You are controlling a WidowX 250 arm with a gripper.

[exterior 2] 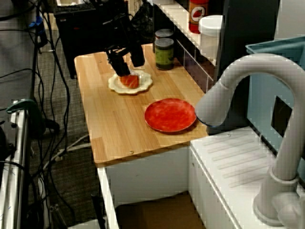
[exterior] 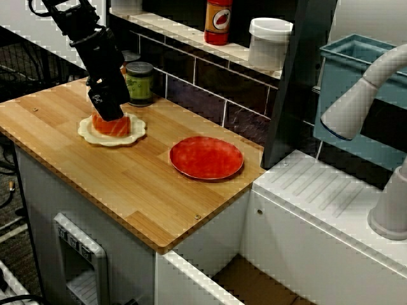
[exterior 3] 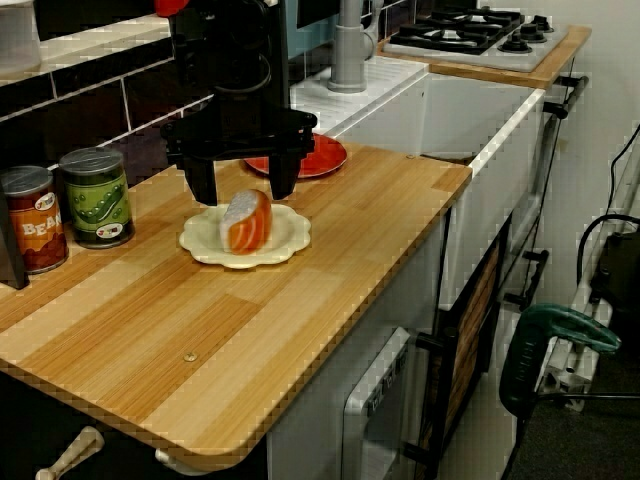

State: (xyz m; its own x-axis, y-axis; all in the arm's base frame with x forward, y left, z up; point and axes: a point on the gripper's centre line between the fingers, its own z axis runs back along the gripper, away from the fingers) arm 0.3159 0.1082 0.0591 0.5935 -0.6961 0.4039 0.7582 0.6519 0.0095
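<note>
Toy kitchen: hob (exterior 3: 478,32), sink (exterior 3: 440,95), tins (exterior 3: 96,196).

In the view from above, the wooden counter (exterior: 127,184) carries four things. A cream plate (exterior: 113,141) lies in its far left part, and a red plate (exterior: 206,157) lies apart to the right. A green can (exterior: 140,82) stands at the far edge, behind the cream plate, with a bean can (exterior 3: 30,220) just beside it.

On my screens I see a pale wooden desk (exterior: 146,190) on white cabinets, backed by a wall of dark tiles (exterior: 210,79) under a light ledge (exterior: 181,30). A white sink unit (exterior: 331,190) with a grey faucet (exterior 2: 257,64) adjoins it, a gas hob (exterior 3: 470,30) sits beyond, and the floor (exterior 2: 66,191) is dark grey
</note>
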